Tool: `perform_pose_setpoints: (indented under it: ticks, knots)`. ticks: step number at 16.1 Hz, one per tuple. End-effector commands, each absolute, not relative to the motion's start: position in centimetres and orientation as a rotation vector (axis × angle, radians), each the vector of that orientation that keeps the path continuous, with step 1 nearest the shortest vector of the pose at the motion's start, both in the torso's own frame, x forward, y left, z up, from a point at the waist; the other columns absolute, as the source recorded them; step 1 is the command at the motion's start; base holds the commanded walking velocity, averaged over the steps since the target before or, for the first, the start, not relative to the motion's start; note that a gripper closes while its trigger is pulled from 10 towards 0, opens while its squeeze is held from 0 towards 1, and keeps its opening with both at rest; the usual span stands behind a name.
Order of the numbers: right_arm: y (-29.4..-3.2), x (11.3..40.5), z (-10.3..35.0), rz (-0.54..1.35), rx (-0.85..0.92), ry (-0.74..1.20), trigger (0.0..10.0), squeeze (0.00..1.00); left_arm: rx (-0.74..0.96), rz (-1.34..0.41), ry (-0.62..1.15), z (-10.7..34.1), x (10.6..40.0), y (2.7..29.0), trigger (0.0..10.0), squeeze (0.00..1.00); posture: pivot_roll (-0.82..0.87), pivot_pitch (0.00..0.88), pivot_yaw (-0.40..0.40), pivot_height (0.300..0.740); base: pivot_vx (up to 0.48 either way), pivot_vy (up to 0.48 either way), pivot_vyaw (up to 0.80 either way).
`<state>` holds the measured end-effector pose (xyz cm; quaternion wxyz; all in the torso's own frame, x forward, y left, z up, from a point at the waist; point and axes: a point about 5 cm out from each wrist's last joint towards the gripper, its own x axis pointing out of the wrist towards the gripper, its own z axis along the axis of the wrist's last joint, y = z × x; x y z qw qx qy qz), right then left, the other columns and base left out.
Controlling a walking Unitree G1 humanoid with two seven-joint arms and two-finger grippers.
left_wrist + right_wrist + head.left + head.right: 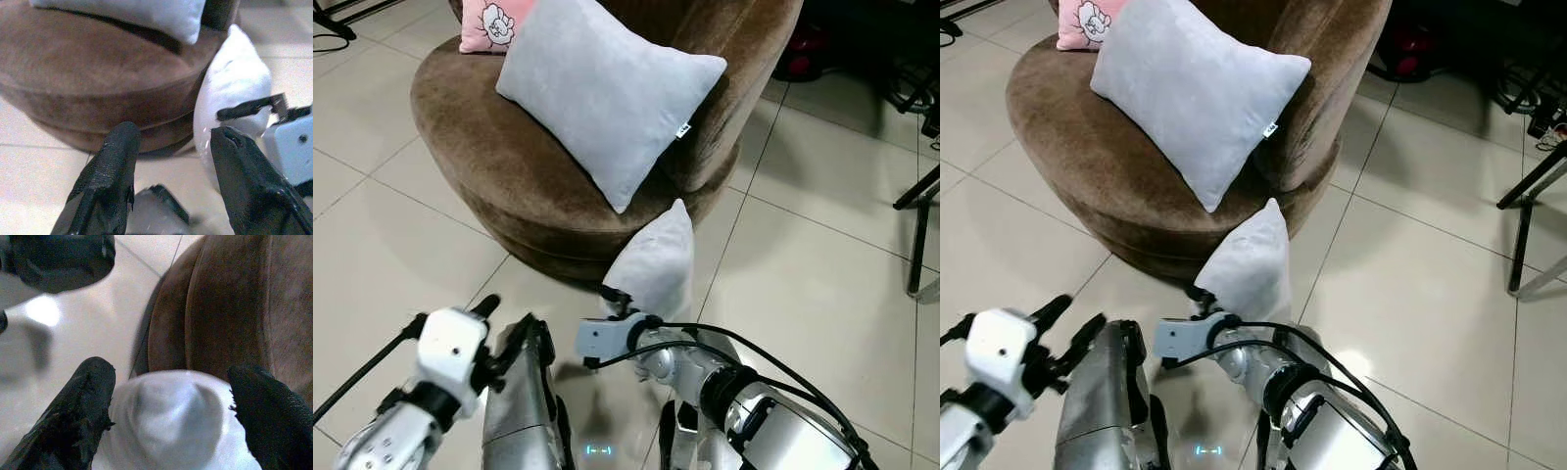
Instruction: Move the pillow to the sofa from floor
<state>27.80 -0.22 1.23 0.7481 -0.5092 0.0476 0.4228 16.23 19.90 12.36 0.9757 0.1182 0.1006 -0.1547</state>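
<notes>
The right gripper point(166, 416) has its fingers spread wide around the floor pillow point(656, 264) leaning against the sofa point(499, 166), while the left gripper point(171, 181) hovers wide open nearby.

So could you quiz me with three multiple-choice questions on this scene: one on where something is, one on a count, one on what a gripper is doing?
1. Where is the floor pillow?
A. Leaning against the sofa base
B. Under a table
C. On the sofa seat

2. How many cushions lie on the sofa?
A. None
B. Two
C. Four

3. The right gripper is:
A. Shut, holding nothing
B. Open, fingers either side of the floor pillow
C. Holding a cup

Answers: 1 A, it stands on the tiles against the brown base. 2 B, a grey pillow and a pink cushion. 3 B, the right wrist view shows its spread fingers flanking the pillow's tip.
</notes>
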Motion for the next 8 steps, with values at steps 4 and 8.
perform_pose_setpoints:
  ticks: [4, 8]
  knots:
    - [-0.36, 28.15, 1.37, 0.874, -1.092, 0.117, 0.0, 0.0, 0.24, -0.323, 0.212, 12.37, 16.14, 19.72, 10.0, 0.04, 0.21, 0.213, -0.068, 0.506, 0.0, 0.0, 0.0]
    - [0.3, 28.02, 1.63, 0.876, -1.054, 0.101, 0.0, 0.0, 0.234, -0.334, 0.219, 12.18, 16.03, 19.65, 10.0, 0.04, 0.21, 0.212, -0.069, 0.506, 0.0, 0.0, 0.0]
